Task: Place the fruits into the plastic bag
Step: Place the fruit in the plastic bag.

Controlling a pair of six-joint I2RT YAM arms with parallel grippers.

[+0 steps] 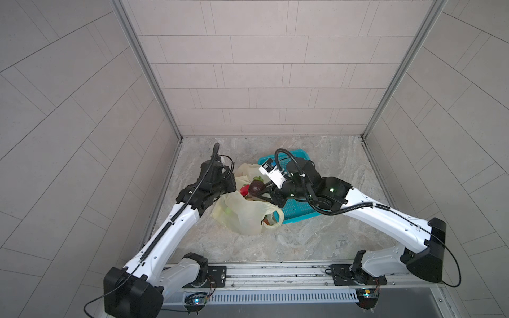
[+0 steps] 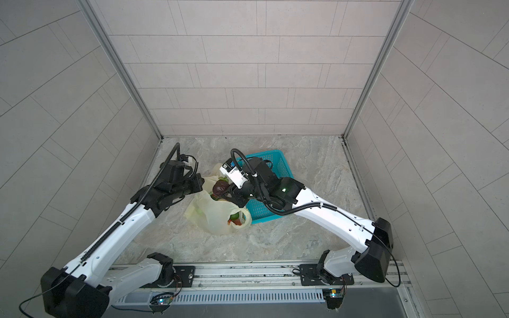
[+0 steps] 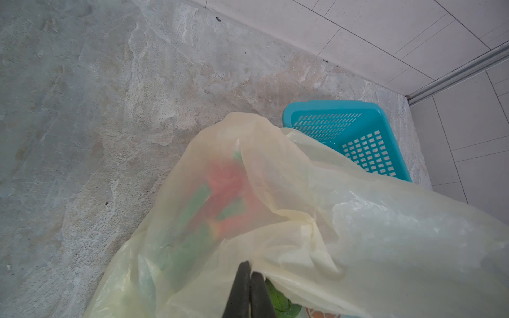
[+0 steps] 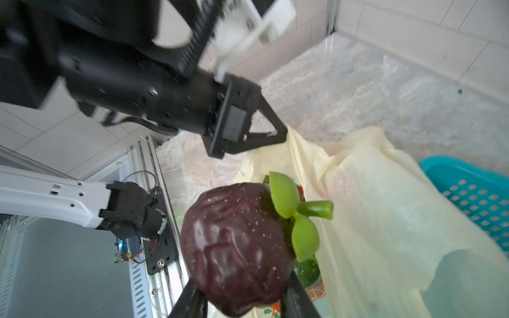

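Observation:
The pale-yellow plastic bag (image 1: 242, 217) (image 2: 214, 220) lies on the stone floor with its mouth toward the back. My left gripper (image 3: 250, 268) (image 1: 235, 184) is shut on the bag's upper rim and holds it up. My right gripper (image 4: 242, 291) (image 1: 261, 192) is shut on a dark purple-brown fruit (image 4: 237, 247) (image 1: 256, 188) (image 2: 219, 188) with a green calyx, right over the bag's mouth. The red dragon fruit (image 3: 228, 187) (image 1: 244, 190) shows through the film inside the bag, and a green fruit (image 3: 281, 301) lies deeper in.
A teal mesh basket (image 1: 296, 213) (image 2: 278, 165) (image 3: 366, 148) sits just right of the bag, under my right wrist. Tiled walls close the floor on three sides. The rail with both arm bases (image 1: 248, 275) runs along the front edge.

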